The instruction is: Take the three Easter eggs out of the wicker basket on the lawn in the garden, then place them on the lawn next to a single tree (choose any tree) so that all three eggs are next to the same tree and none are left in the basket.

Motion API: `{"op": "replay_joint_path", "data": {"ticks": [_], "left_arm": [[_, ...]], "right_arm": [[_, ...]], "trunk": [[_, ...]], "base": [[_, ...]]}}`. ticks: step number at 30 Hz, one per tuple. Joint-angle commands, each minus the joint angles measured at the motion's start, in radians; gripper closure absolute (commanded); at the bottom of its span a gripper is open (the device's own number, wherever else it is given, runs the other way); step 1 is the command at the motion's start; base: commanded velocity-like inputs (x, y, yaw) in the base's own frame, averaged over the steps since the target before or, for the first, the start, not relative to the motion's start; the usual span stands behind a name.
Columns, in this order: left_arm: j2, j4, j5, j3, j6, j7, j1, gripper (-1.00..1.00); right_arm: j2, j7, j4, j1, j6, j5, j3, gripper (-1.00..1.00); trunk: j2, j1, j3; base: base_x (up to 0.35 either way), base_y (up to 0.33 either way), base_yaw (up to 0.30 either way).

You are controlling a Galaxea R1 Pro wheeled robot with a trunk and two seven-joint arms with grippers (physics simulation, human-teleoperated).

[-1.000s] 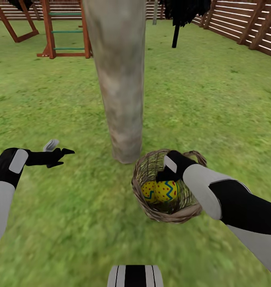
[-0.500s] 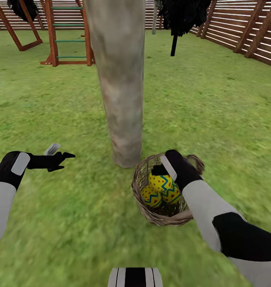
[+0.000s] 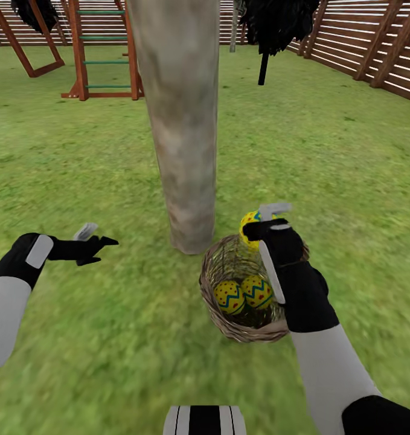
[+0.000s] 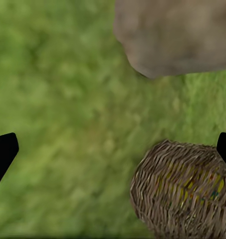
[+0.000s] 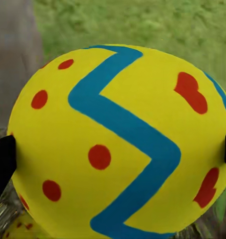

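Observation:
The wicker basket sits on the lawn just right of the foot of the tree. Two Easter eggs lie side by side inside it. My right gripper is shut on a third egg, held just above the basket's far rim and close to the trunk. In the right wrist view that egg sits between the black fingertips. My left gripper hovers open over grass left of the trunk. The left wrist view looks at the basket and the trunk base.
A wooden playset ladder stands at the back left. A slatted fence runs along the back and right, with a slim dark-leaved tree before it. Open grass lies on all sides. My base shows at the bottom edge.
My right gripper has come up out of the basket with one egg in it, from among the eggs to above the far rim. The left arm has drifted slightly.

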Motion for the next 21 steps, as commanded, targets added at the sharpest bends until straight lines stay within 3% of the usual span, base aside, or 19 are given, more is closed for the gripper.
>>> {"op": "replay_joint_path", "data": {"ticks": [1,3,5,6,8,12,21], "left_arm": [[-0.002,0.0,-0.013,0.005,0.005,-0.009,-0.001,-1.0],[-0.011,0.0,-0.015,0.005,0.005,-0.008,-0.001,-1.0],[-0.019,0.0,-0.017,0.005,0.005,-0.01,-0.001,-1.0],[-0.02,-0.001,-0.018,0.005,0.005,-0.01,-0.001,-1.0],[-0.02,-0.001,-0.018,0.005,0.005,-0.01,-0.001,-1.0],[-0.021,-0.002,-0.018,0.005,0.005,-0.012,-0.001,-1.0],[-0.019,-0.008,-0.015,0.006,0.006,-0.018,-0.001,-1.0]], "right_arm": [[0.01,0.002,-0.023,0.0,0.006,0.046,0.017,1.0],[0.031,0.004,-0.056,0.0,0.006,0.113,0.06,1.0],[0.047,0.005,-0.074,-0.001,0.0,0.184,0.153,1.0],[0.047,0.004,-0.077,-0.001,-0.007,0.197,0.196,1.0],[0.047,0.002,-0.079,-0.001,-0.011,0.207,0.239,1.0],[0.047,0.002,-0.079,-0.001,-0.015,0.209,0.26,1.0],[0.047,0.003,-0.075,0.001,-0.017,0.195,0.259,1.0]], "trunk": [[0.0,0.0,-0.001],[0.0,0.0,-0.001],[0.0,0.0,-0.001],[0.0,0.0,-0.001],[0.0,0.0,-0.001],[0.0,0.0,-0.001],[0.0,0.0,-0.001]], "base": [[0.0,0.0,0.0],[0.0,0.0,0.0],[0.0,0.0,0.0],[0.0,0.0,0.0],[-0.019,0.055,0.0],[-0.091,0.246,0.0],[-0.113,0.297,0.0]]}}
